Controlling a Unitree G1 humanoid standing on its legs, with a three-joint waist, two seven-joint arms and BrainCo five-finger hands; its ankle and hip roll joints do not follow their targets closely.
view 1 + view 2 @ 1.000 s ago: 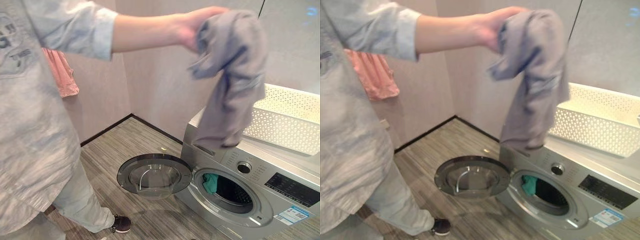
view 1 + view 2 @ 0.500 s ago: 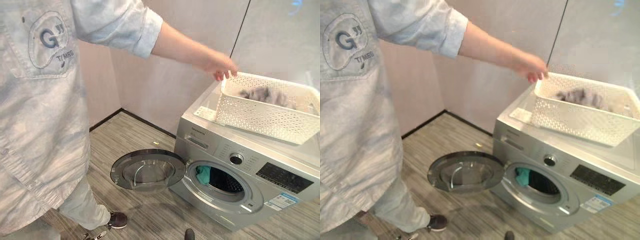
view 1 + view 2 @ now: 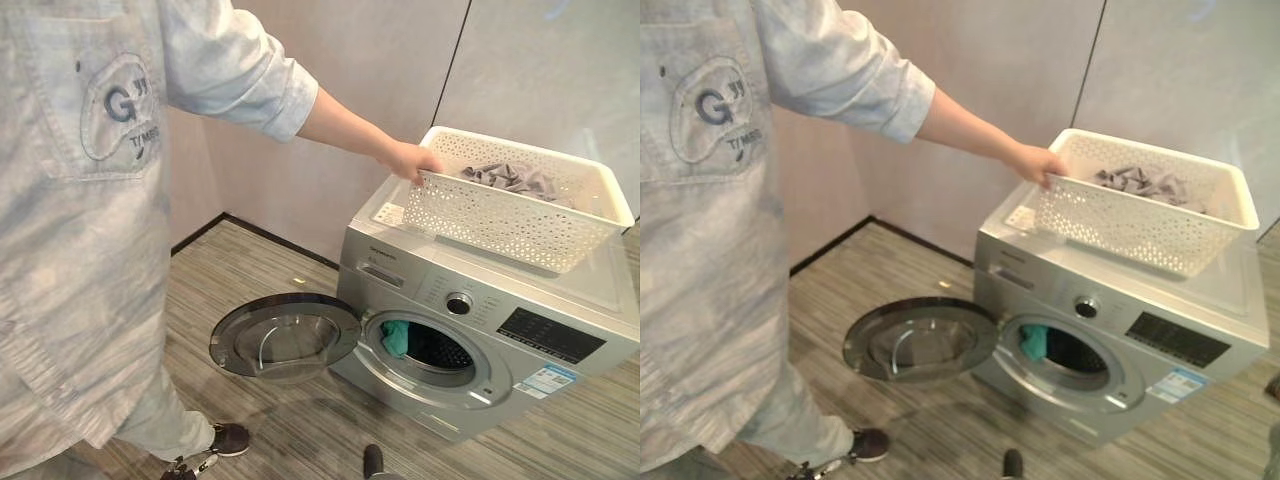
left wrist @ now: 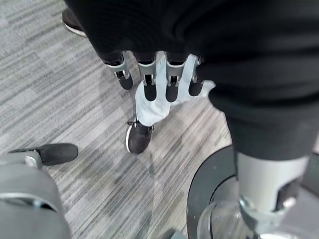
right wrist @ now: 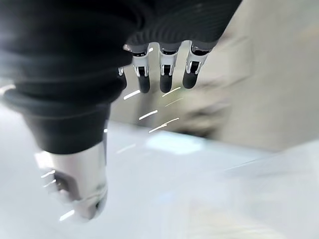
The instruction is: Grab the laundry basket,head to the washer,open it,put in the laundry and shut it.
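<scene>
Since a second ago: grey garment (image 3: 512, 178) dropped into basket (image 3: 500, 215) atop washer (image 3: 470, 340); person's hand (image 3: 410, 160) grips its rim. Left robot hand (image 4: 159, 74) hangs slack, right robot hand (image 5: 164, 69) is rising, both empty. Wait for release, then take both rims evenly; door (image 3: 285, 338) already open.

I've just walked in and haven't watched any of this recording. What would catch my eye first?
A person in a pale grey shirt fills the left, one hand gripping the rim of a white perforated plastic laundry basket with grey clothes inside, set atop a silver front-loading washer. Its round door hangs open, something teal inside the drum.
</scene>
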